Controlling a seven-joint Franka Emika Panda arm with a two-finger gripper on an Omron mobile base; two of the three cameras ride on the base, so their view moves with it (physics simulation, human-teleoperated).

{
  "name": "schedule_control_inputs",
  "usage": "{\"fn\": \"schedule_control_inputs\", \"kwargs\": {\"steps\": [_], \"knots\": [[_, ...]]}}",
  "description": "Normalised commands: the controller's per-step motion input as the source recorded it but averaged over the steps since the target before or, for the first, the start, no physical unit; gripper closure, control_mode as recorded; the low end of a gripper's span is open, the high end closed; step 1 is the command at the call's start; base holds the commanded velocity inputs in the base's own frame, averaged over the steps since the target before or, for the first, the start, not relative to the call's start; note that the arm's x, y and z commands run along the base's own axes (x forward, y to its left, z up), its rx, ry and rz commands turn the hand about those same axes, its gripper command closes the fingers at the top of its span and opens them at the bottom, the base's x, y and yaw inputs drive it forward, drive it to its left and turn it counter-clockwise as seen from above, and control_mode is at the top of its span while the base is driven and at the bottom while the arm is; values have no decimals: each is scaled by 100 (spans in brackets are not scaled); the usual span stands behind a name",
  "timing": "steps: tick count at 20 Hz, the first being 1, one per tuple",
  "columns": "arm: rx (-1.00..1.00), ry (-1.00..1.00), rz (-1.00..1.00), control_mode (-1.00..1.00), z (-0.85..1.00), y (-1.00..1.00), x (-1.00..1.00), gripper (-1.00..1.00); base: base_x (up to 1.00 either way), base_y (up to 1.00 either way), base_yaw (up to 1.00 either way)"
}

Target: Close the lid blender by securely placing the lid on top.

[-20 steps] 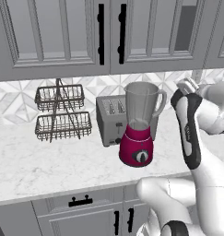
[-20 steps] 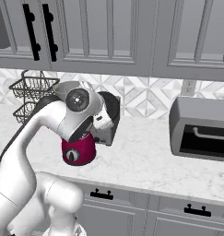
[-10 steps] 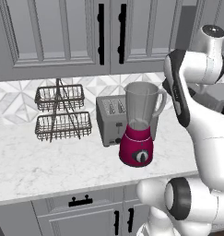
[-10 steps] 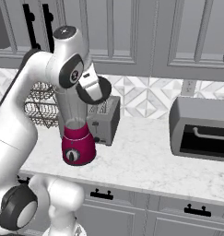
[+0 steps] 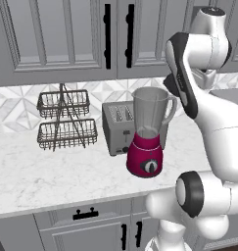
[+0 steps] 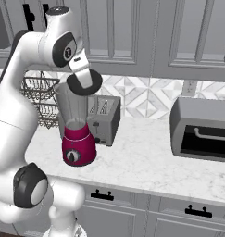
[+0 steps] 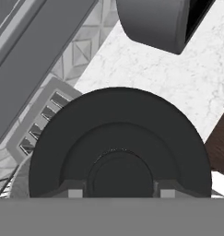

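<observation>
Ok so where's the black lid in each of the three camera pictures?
Left base view: the lid is upper right of centre, edge-on beside the white arm, just right of the blender jar's rim.
Right base view: lid upper left, tilted above the jar's rim.
Hand view: lid is the big dark disc, centre.
Shared landmark: the grey toaster.

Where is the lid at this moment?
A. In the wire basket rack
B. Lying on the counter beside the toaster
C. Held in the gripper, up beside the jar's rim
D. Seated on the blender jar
C. The lid sits in the gripper, tilted and level with the top of the blender jar, whose rim is not yet covered.
</observation>
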Motion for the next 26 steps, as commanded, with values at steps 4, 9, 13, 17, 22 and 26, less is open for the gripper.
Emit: {"fn": "schedule_control_inputs", "kwargs": {"steps": [4, 9, 13, 17, 22, 26], "knots": [[2, -5, 0, -100, -2, 56, 12, 100, 0, 0, 0], [0, -2, 0, -100, 0, 41, 22, 100, 0, 0, 0], [0, 0, 0, -100, 0, 31, 31, 100, 0, 0, 0], [0, 0, 0, -100, -4, 32, 34, 100, 0, 0, 0], [0, 1, 0, -100, -13, 19, 35, 100, 0, 0, 0], [0, 3, 0, -100, -23, 1, 27, 100, 0, 0, 0]]}}
